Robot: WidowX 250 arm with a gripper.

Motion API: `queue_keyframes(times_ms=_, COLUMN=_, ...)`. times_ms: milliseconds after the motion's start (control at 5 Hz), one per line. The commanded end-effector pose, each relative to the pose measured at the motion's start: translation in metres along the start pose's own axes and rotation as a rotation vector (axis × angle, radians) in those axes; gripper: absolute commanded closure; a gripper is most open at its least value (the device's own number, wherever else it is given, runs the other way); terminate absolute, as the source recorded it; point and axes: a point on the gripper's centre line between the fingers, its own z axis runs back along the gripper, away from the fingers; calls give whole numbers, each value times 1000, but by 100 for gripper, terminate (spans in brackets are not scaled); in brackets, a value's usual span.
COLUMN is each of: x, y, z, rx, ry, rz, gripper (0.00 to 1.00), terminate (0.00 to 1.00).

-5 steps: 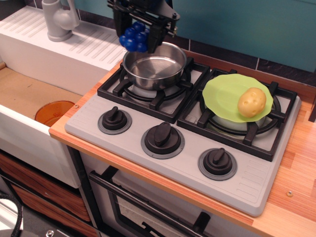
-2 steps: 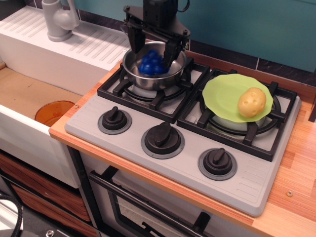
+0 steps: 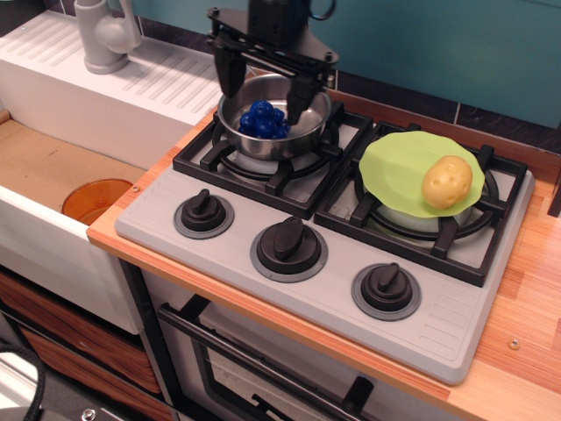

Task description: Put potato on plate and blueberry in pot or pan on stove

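Two burners carried the task's things when you looked at your stove [image 3: 263, 289]: the left grate held the steel pot [image 3: 302, 133], and the right grate held the lime-green plate [image 3: 394, 167]. Your blueberry [image 3: 263, 120] lay inside the pot, resting on its floor toward the left half, a lumpy deep-blue cluster that touched nothing of the arm. Your claw [image 3: 261, 86] hung directly over the pot with its jaws spread wide, one dark finger [image 3: 227, 74] standing at the pot's left rim and the other at the right side of the opening, so that the berries sat below and between them, free of both. Your potato [image 3: 447, 181] rested on the right part of the plate, close to its rim, yellow-tan with a few brown flecks. You had three black knobs along the grey front panel, the middle knob [image 3: 288, 241] set a little nearer the front edge than the left one. To the left of the stove, the pale sink [image 3: 53, 167] held an orange round dish [image 3: 96, 200] near its right wall, and a grey faucet [image 3: 105, 35] stood on the white ribbed drainboard behind it. You could see the wooden surface [image 3: 526, 307] running along the stove's right side.
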Motion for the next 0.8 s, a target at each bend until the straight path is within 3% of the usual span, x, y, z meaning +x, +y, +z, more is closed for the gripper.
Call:
queue_keyframes(times_ms=0, x=1, y=-26, z=39, rx=14, ry=-50, rz=55, gripper=0, terminate=0)
queue_keyframes(times_ms=400, x=-2, y=-52, z=40, rx=-58, ry=-42, rz=77, gripper=0, terminate=0)
queue_keyframes(times_ms=600, x=-5, y=-53, z=37, rx=-60, ry=-34, rz=69, gripper=0, terminate=100)
